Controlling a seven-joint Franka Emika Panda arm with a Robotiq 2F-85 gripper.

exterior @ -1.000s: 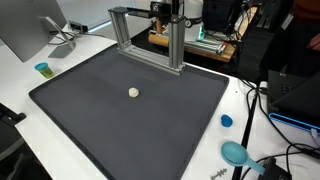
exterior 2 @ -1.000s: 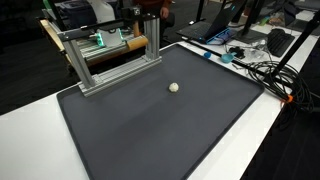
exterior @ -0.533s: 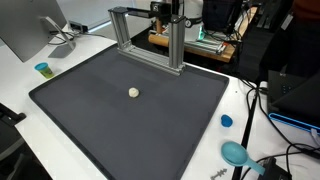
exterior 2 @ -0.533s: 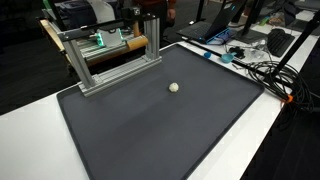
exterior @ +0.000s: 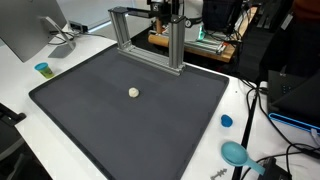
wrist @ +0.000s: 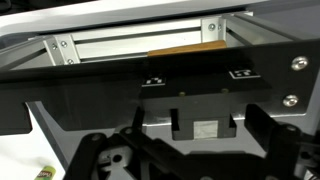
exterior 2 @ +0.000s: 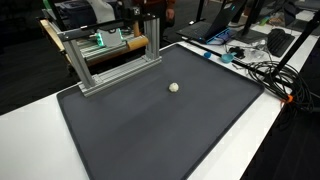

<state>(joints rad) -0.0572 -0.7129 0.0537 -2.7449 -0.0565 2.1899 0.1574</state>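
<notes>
the gripper [exterior: 164, 9], jaws spread and empty, hangs by the frame [exterior: 177, 45] top, the ball [exterior: 133, 92] well apart, out on the mat [exterior: 90, 125].

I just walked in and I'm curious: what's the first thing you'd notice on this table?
A small white ball sits all alone near the middle of a big dark mat on a white table. At the mat's far edge stands a silver metal frame, and the robot's gripper hangs open near its top. A little blue cup stands just off the mat.
</notes>
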